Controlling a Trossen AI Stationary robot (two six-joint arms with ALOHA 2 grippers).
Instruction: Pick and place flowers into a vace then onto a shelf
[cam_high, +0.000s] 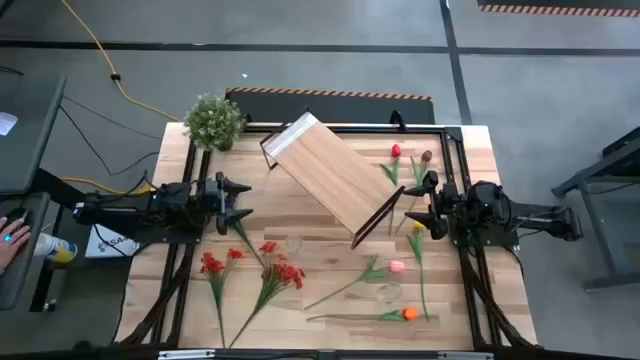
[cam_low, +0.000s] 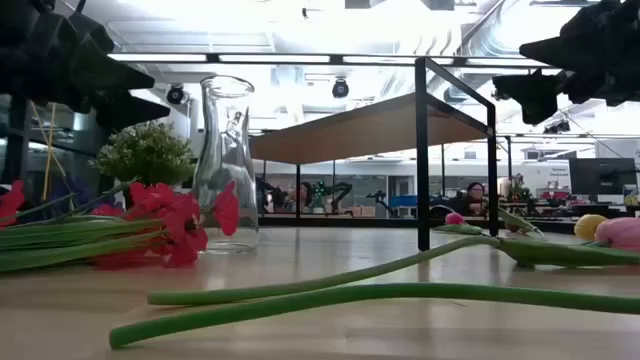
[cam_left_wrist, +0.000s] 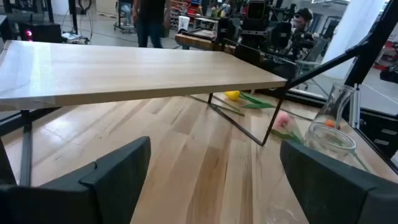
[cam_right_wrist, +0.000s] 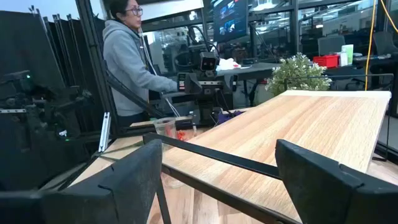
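Between grippers, angled shelf (cam_high: 332, 181)

A robotics lab: monitors (cam_right_wrist: 229, 18), camera tripods (cam_right_wrist: 59, 93), taped concrete floor (cam_high: 330, 45), a seated person (cam_right_wrist: 134, 59) nearby.

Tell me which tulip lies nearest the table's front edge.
The orange tulip: its head lies near the front right corner, stem running left. The pink tulip lies farther back; the yellow and red farther still.

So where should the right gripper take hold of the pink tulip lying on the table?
Grip the pink tulip mid-stem, from straight above, jaws across the stem. Its thin green stem lies flat on the wooden table, running diagonally away from the soft bloom, with bare wood either side. The right gripper is open.
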